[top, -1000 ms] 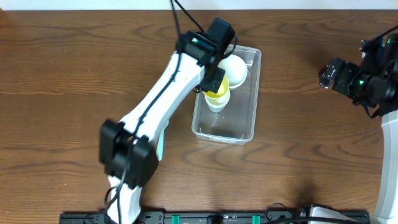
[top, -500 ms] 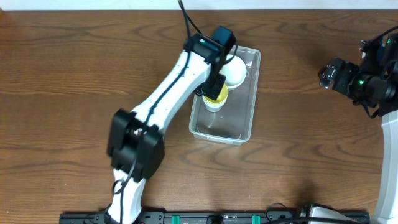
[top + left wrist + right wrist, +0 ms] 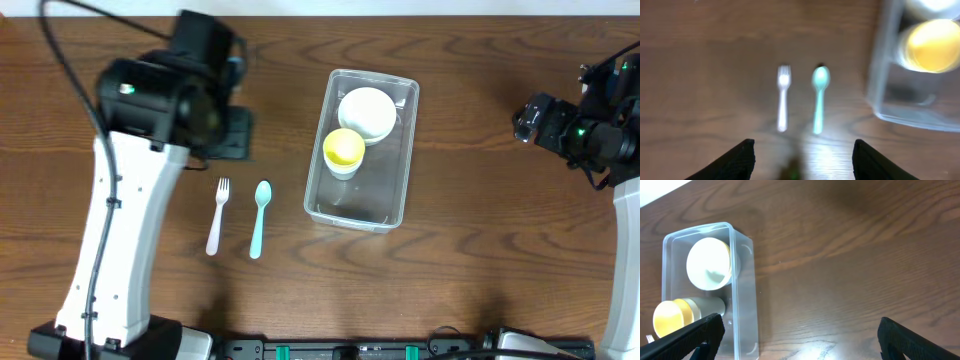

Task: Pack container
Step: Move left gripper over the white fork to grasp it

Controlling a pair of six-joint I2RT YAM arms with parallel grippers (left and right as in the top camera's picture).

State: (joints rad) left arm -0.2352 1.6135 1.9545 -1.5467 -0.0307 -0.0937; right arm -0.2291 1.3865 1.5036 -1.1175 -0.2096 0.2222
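The left gripper [image 3: 801, 159] hangs released above a white fork [image 3: 218, 214] and teal spoon [image 3: 259, 217] lying side by side. Right of them the container [image 3: 385, 192] holds a yellow cup [image 3: 343, 149] and white bowl [image 3: 366, 112]; far right, the right gripper [image 3: 799, 336] gapes empty
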